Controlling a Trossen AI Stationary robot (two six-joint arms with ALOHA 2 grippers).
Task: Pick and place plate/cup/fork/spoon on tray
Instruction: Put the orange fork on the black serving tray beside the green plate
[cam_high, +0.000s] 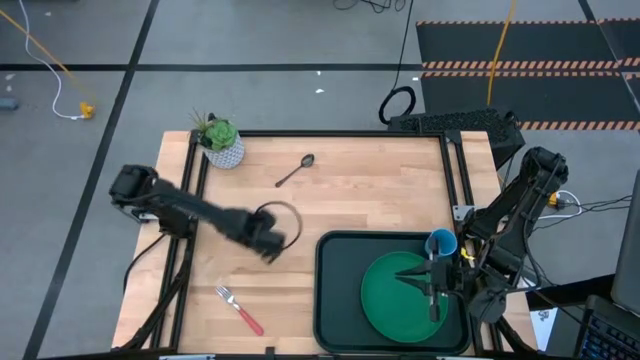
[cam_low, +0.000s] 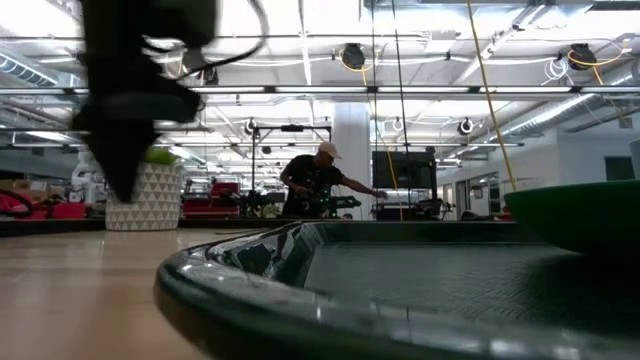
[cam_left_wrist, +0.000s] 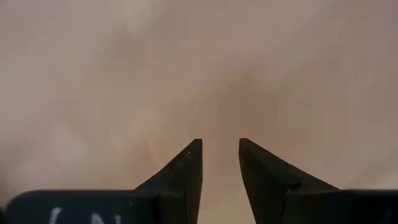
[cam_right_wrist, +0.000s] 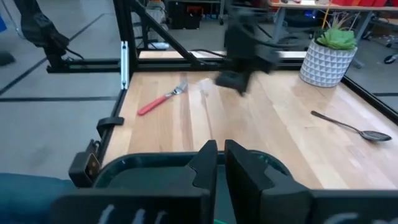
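Note:
The dark tray (cam_high: 335, 300) lies at the table's near right. On it rests the green plate (cam_high: 385, 305), and the blue cup (cam_high: 441, 242) stands at its far right corner. The red-handled fork (cam_high: 238, 308) lies flat on the wood near the front edge, left of the tray. The metal spoon (cam_high: 295, 170) lies flat farther back. My left gripper (cam_left_wrist: 219, 146) is open above bare wood between fork and spoon, pointing down, with nothing between its fingers. My right gripper (cam_right_wrist: 221, 152) is shut and hovers over the plate, pointing toward the table's left.
A white pot with a green plant (cam_high: 220, 145) stands at the far left corner. The tray's raised rim (cam_low: 260, 300) fills the low view's foreground. A person stands in the room beyond the table. Bare wood lies between the fork, the spoon and the tray.

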